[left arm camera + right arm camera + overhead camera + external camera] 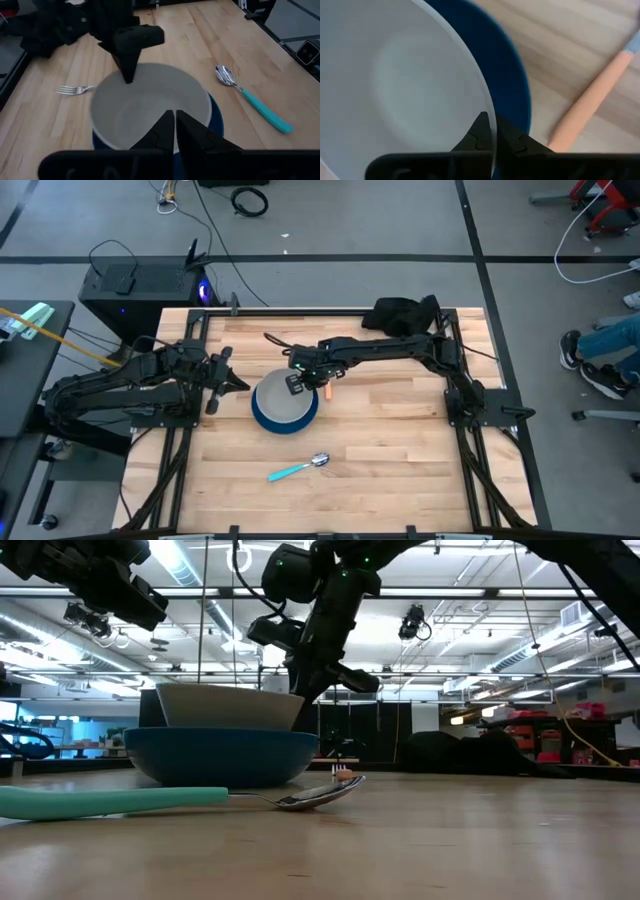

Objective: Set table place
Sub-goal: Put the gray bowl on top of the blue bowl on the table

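Note:
A pale grey bowl [283,402] is in the round blue plate [262,420] near the table's middle. My right gripper [492,122] comes down on the bowl's far right rim and is shut on it. The orange-handled fork [327,390] lies on the wood just right of the plate, its tines [70,90] pointing to the far side. The teal-handled spoon [298,468] lies nearer the front edge. My left gripper [235,383] hovers shut just left of the plate, touching nothing. My right gripper pinches the bowl's thin rim [489,107] on the side toward the fork, one finger inside the bowl and one outside. The fingers [129,75] slant steeply down from above. The bowl is held tilted and off-centre inside the blue plate [220,755].
A black cloth [405,313] lies bunched at the far right corner. The table's black frame [300,310] runs along the far edge. Bare wood lies right of the fork and around the spoon.

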`<state>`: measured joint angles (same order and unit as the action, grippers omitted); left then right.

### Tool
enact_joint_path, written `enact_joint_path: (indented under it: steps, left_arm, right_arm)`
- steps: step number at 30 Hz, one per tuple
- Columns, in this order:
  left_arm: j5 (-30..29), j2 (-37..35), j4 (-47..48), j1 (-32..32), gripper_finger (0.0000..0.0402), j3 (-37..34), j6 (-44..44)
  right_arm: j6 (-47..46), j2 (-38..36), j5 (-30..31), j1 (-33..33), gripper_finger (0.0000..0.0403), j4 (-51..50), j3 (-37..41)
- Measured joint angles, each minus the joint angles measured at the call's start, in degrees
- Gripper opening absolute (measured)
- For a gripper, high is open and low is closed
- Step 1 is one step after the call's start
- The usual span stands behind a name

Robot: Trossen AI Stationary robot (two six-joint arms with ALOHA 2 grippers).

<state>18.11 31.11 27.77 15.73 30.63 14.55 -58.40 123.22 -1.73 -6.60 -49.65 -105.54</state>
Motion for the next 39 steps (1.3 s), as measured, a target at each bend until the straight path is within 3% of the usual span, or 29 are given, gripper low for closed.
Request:
enact_joint_path:
  steps: [39]
  left_arm:
    - [-0.01, 0.0, -0.11, 0.0, 0.0028, 0.0, 0.02]
  right_arm:
    - [0.47, 2.8, -1.33, 0.4, 0.0016, 1.23, 0.07]
